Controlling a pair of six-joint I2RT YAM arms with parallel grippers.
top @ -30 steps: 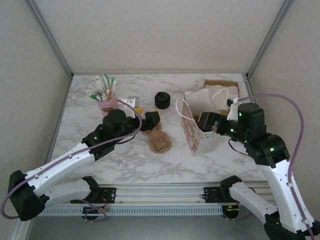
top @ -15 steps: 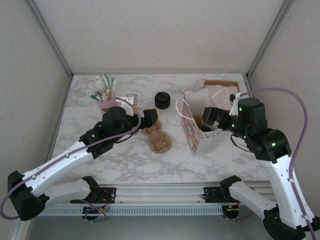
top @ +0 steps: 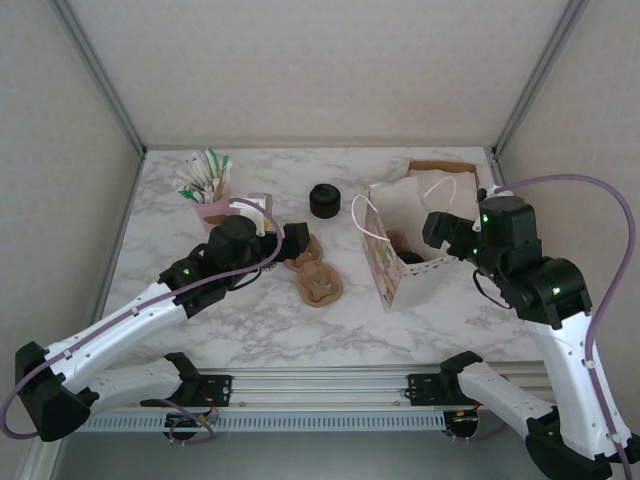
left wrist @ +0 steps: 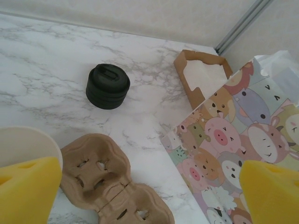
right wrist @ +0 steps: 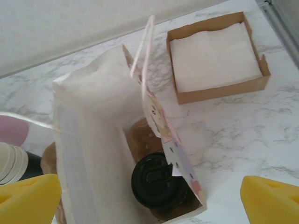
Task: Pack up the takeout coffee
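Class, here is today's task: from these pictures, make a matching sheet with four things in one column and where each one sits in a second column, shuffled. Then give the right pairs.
Things
1. coffee cup with lid
2. white napkins
3. pile of black lids
4. cardboard cup carrier

Places
a. in the open brown box
b. lying flat on the marble table
c. at the bottom of the paper bag
d. stacked up, towards the back of the table

Pairs: 1-c, 2-a, 3-d, 4-b
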